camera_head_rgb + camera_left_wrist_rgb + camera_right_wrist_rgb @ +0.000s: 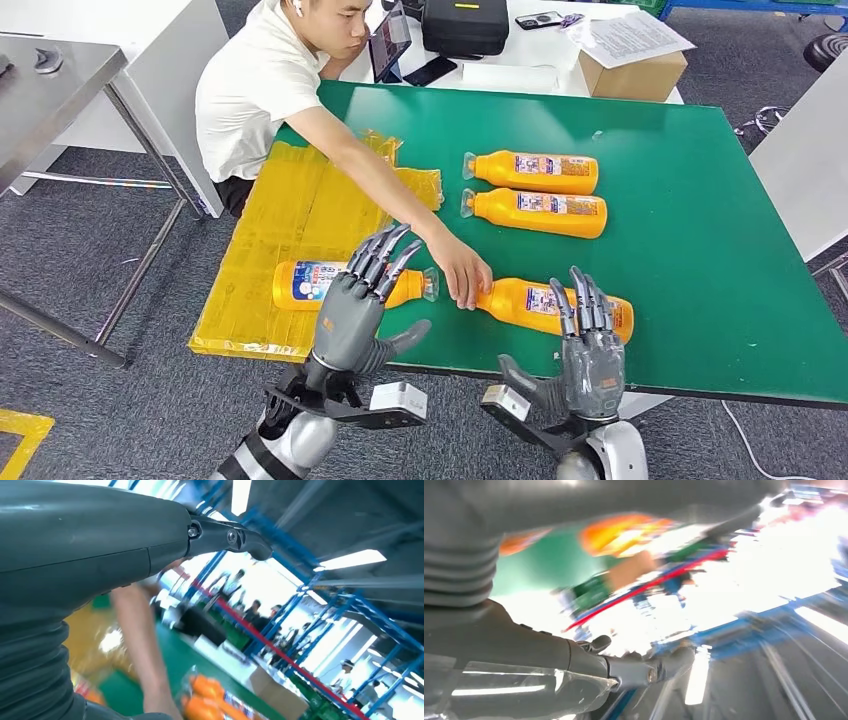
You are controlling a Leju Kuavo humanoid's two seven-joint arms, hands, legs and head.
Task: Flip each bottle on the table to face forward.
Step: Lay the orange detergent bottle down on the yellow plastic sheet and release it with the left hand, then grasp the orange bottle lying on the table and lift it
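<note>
My left hand (362,300) and right hand (590,345) raised, fingers spread, holding nothing. Person's hand (463,278) between them, touching bottle (545,305) beyond right hand.

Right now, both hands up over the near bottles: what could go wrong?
1. A person's hand rests on the table between the two near bottles, touching the right one's cap end; either robot hand moving in could strike it.
2. The left hand hovers open above the left bottle, on crinkled yellow film, which may slip.
</note>
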